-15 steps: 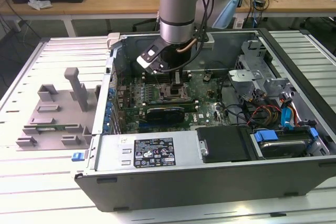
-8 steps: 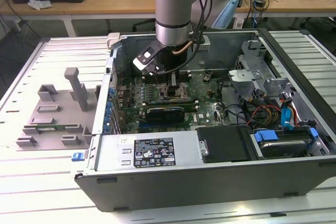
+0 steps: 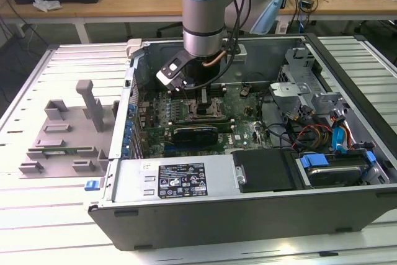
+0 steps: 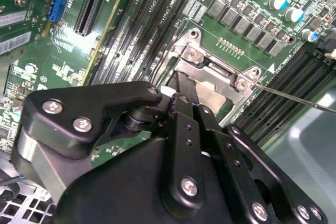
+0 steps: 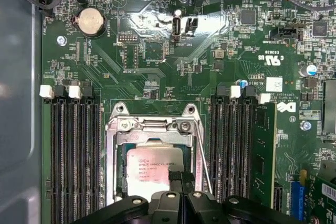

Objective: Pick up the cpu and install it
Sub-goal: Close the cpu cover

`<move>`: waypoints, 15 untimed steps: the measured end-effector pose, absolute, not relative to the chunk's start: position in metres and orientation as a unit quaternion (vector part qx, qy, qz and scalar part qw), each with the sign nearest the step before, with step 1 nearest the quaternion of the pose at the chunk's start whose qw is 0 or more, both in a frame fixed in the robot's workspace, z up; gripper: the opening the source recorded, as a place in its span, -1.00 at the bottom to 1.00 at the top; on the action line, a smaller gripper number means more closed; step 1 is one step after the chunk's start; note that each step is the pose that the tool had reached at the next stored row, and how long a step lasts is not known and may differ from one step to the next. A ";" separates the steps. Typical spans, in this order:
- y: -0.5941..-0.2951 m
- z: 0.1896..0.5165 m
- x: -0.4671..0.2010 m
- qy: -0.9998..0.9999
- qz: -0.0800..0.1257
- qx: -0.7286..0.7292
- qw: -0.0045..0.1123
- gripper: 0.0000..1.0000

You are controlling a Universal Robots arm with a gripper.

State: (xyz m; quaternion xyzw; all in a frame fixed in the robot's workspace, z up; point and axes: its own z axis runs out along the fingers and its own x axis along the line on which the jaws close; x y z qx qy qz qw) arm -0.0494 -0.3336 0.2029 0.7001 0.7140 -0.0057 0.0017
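Your cpu (image 5: 152,169) lies flat inside the open socket (image 5: 116,129), directly under the pincer (image 5: 181,178), whose tips sit over the chip's edge beside the thin lever (image 5: 203,166). The pincer looks closed, tips together, gripping nothing visible. Whether it touches the chip, you cannot tell.

The cpu (image 5: 151,170), a silvery-grey square chip, lies flat inside the metal-framed socket (image 5: 152,125).

Bright even light, glare on motherboard (image 5: 152,22)
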 end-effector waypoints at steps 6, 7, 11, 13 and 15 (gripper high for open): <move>-0.331 0.202 -0.049 0.714 -0.003 0.700 0.000 -0.79; -0.331 0.202 -0.049 0.714 -0.003 0.700 -0.001 -0.79; -0.330 0.202 -0.050 0.714 -0.002 0.700 -0.002 -0.79; -0.330 0.202 -0.050 0.714 -0.002 0.700 -0.002 -0.79; -0.329 0.203 -0.050 0.714 -0.002 0.700 -0.003 -0.79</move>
